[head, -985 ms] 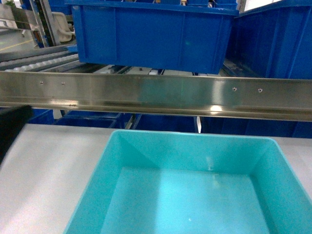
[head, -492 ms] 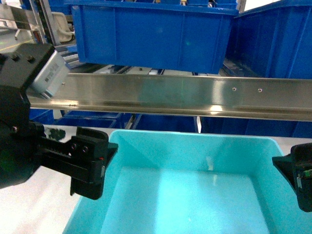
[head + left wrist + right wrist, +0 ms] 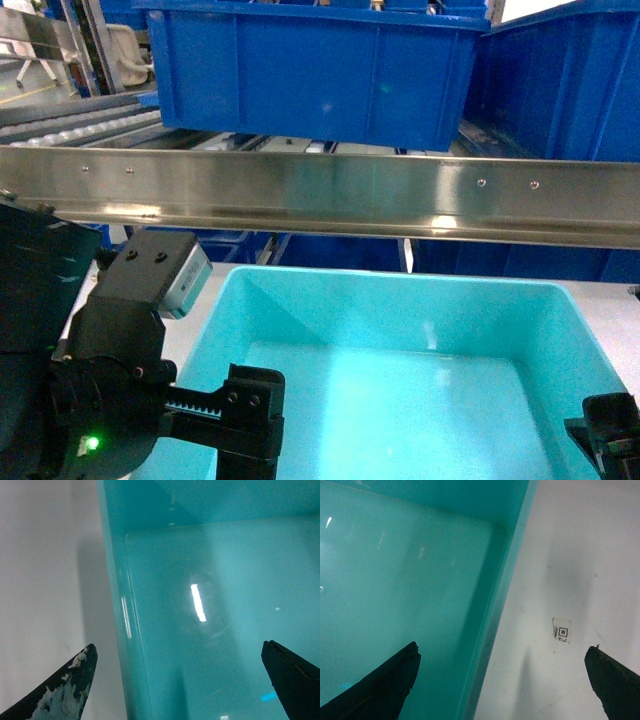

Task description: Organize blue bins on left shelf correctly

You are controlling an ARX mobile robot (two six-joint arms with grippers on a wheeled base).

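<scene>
A turquoise bin [image 3: 400, 370] sits on a pale grey table [image 3: 130, 300] at about 6 o'clock in the head view, open side up and nothing showing inside it. Just beyond its far rim, a stainless-steel shelf rail [image 3: 330, 195] runs across the frame from 9 to 3 o'clock, and a royal-blue crate [image 3: 310, 70] rests on the shelf's tracks at 12 o'clock, with a second royal-blue crate [image 3: 570, 80] beside it at 2 o'clock. White rollers [image 3: 80, 125] show at 10 o'clock. The left gripper [image 3: 180, 680] hangs over the bin's left wall at about 8 o'clock in the head view: its wrist camera shows 2 dark fingers [image 3: 60, 692] spread wide, 1 over the table outside the wall, the other over the bin's floor, with the rim between them and neither touching it as far as can be seen. The right gripper [image 3: 505, 685] is at the bin's right wall, at about 4 o'clock in the head view, its jaws likewise spread wide, 1 finger over the turquoise floor and 1 over the table. A small square printed marker [image 3: 562, 631] lies on the table just beside that wall, at 3 o'clock in the right wrist view.
</scene>
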